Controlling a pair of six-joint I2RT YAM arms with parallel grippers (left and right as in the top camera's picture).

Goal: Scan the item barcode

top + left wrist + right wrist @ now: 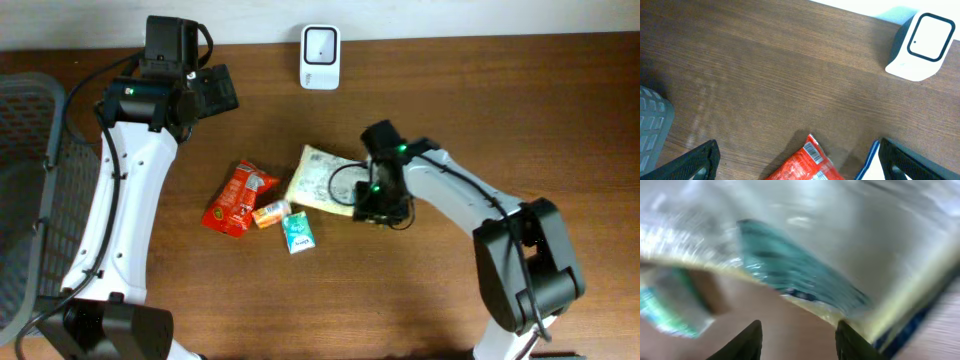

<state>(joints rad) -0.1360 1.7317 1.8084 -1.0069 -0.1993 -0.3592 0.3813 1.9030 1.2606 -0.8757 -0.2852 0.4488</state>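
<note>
table: brown wood grain | scanner: white | pouch: pale yellow, dark print | packet: red | sachet: teal-white

The right arm ends over the yellow packet, scanner well apart.

The right wrist view is blurred: the pouch fills much of it, print unreadable. From overhead, the right end effector hides the pouch's right edge and its own grip. The left wrist view cuts off the red packet and the basket.
</note>
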